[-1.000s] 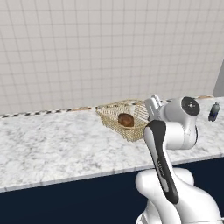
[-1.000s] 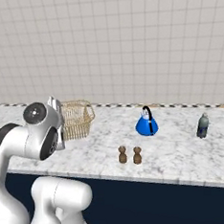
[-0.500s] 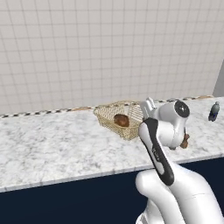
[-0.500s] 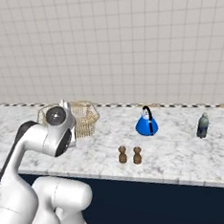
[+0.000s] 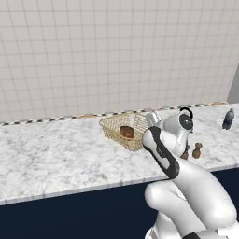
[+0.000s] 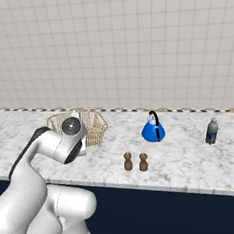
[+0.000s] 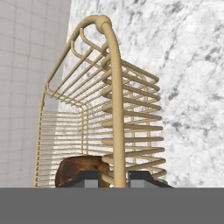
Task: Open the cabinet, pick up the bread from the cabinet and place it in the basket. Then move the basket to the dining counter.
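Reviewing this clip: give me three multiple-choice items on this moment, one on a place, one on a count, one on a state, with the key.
1. Where is the small round brown bread?
A. inside the golden-yellow wire-mesh basket
B. beside the blue kettle
C. on the floor

2. How many small brown shakers stand at the marbled counter's front edge?
A. one
B. two
C. four

3. How is the gripper?
A. wide open above the basket
B. shut on the basket's rim wire
C. shut on the kettle

Key: 1 A, the bread lies within the mesh; 2 B, a pair stands side by side; 3 B, the hand view shows the rim wire between the fingertips.
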